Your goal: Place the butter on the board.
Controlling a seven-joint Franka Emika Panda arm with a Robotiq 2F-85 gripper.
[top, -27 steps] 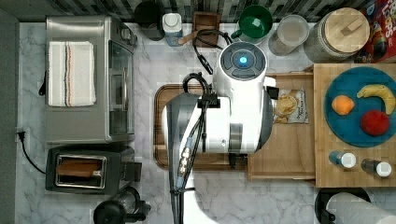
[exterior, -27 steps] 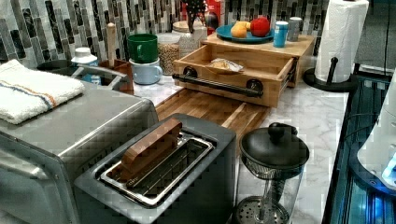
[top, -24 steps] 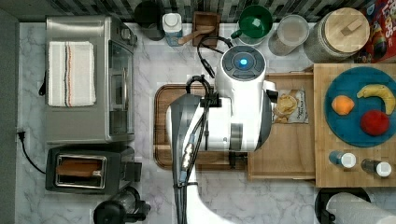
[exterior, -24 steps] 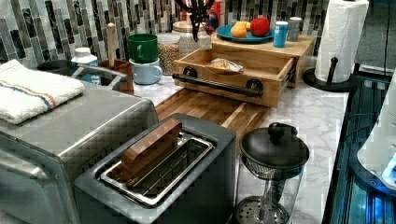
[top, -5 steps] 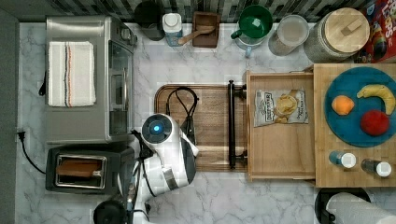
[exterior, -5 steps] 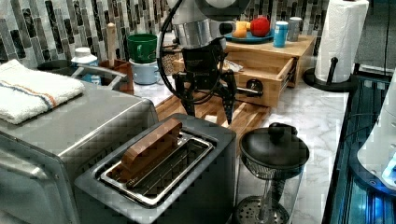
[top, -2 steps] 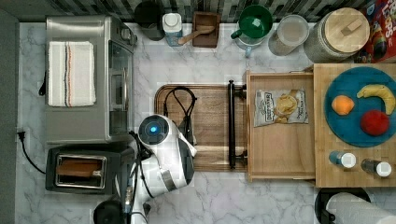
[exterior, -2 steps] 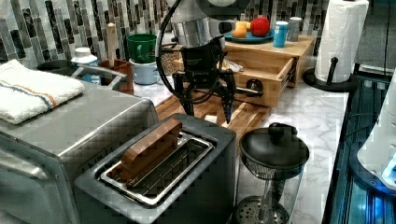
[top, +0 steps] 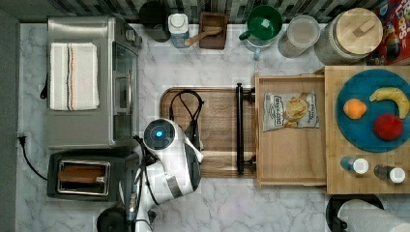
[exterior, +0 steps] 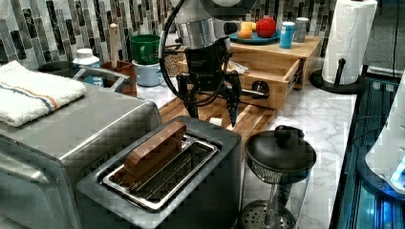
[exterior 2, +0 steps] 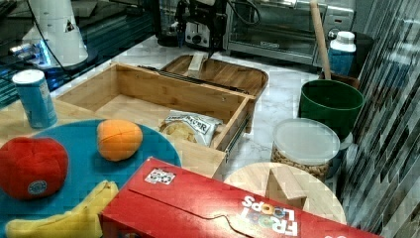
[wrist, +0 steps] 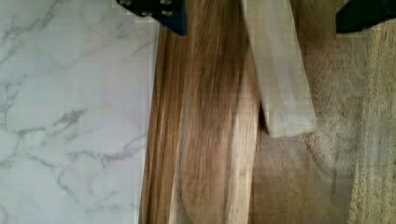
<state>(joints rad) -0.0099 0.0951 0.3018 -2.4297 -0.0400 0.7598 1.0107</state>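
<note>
Looking down in the top view, we see the arm over the board's [top: 217,130] corner nearest the toaster [top: 84,174]. Left view: the claw [exterior: 212,112] hangs fingers spread wide, gripping nothing, just above the board [exterior: 248,119]. Right view: the butter [exterior 2: 196,63] lies flat on the board [exterior 2: 233,74]. Wrist view: the pale butter [wrist: 278,70] rests on the board [wrist: 210,154], between the parted fingers [wrist: 159,11], beside the marble desk [wrist: 70,116].
</note>
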